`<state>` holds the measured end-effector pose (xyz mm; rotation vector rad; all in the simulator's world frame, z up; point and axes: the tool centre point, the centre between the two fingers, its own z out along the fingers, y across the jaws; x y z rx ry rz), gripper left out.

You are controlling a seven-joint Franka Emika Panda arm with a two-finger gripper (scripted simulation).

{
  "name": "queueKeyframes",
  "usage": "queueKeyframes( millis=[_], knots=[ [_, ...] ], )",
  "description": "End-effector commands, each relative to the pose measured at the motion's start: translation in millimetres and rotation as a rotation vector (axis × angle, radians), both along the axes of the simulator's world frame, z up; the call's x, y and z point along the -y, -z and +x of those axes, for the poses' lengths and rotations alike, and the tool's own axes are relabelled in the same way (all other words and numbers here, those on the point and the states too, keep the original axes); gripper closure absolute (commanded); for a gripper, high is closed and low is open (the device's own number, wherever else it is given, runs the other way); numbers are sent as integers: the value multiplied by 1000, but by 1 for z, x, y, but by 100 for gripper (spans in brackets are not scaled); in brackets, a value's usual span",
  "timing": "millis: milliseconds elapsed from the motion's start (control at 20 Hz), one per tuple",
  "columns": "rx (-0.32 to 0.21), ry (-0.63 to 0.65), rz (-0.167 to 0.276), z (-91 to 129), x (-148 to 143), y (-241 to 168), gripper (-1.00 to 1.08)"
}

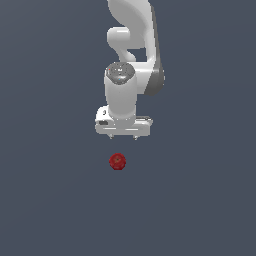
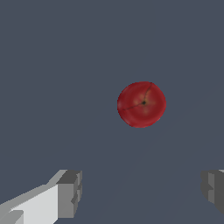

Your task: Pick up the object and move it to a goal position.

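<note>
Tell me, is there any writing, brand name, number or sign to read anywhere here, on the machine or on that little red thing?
None can be read in either view.
The white robot arm and its white gripper carry no legible text; a small dark mark on the gripper body is too blurred to tell.
The small dark red round fruit-like object shows only a stem dimple, no label.
The plain grey floor bears nothing.

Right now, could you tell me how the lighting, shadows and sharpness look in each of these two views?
Exterior view: flat, even light, no cast shadow under the red fruit or the gripper, soft and low in detail. Wrist view: the fruit is fairly crisp with gentle shading and no glare; one gripper finger shows blocky edges, no shadow on the grey ground.
</note>
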<state>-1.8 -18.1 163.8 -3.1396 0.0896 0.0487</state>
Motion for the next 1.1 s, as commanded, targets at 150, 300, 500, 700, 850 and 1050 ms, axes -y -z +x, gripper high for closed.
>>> queueKeyframes(
  millis=[150, 300, 500, 700, 850, 1050],
  knots=[
    [7, -9, -3, 2, 0, -3, -92],
    [28, -32, -11, 8, -1, -13, -92],
    [44, -47, -17, 13, -2, -21, -92],
    [41, -49, -16, 12, -2, -19, -92],
    [41, -65, -16, 14, -1, -18, -92],
    [40, -104, -16, 17, 1, -12, -92]
  ],
)
